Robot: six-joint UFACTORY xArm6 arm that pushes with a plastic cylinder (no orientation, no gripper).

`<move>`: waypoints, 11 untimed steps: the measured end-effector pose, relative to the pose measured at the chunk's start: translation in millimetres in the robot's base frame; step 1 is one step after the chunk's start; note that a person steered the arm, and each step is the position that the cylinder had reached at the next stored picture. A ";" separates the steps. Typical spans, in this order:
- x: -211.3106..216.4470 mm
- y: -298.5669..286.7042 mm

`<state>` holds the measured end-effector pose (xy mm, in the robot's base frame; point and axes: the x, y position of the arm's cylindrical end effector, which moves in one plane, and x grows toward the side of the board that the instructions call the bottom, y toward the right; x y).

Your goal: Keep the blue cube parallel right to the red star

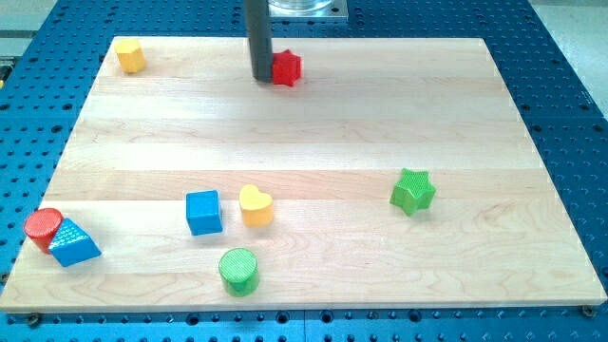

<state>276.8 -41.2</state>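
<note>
The red star (287, 67) lies near the top edge of the wooden board, a little left of the middle. My tip (261, 78) stands right against its left side. The blue cube (203, 212) sits far below, in the lower left part of the board, with a yellow heart (256, 205) just to its right. The cube is well apart from my tip and from the red star.
A yellow block (131, 56) sits at the top left corner. A green star (412, 191) is at the right. A green cylinder (238, 271) is near the bottom edge. A red cylinder (43, 229) and a blue triangular block (72, 243) touch at the bottom left.
</note>
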 end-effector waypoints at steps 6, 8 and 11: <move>288.0 34.8; 288.0 -79.0; 208.2 -109.9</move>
<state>485.0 -151.2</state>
